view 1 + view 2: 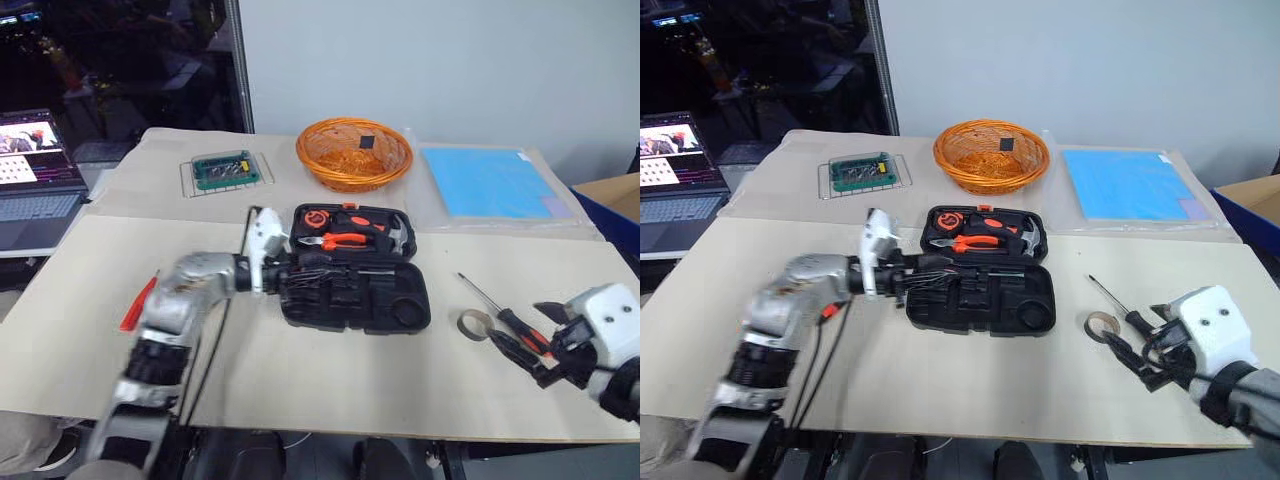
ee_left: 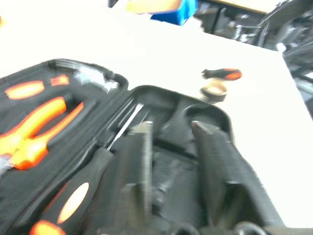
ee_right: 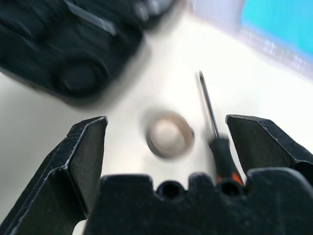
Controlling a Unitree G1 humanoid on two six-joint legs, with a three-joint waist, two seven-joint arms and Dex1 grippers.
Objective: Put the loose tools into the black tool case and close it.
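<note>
The black tool case (image 1: 355, 270) lies open mid-tabletop (image 1: 330, 390). The left end effector (image 2: 171, 147) hangs over it, fingers apart, empty. The right end effector (image 3: 166, 142), spread wide, should drop straight around the tape ring (image 3: 168, 133), beside a screwdriver (image 3: 215, 132).

Wicker basket (image 1: 354, 153), blue sheet (image 1: 490, 182), perhaps laptop (image 1: 37, 180)
</note>
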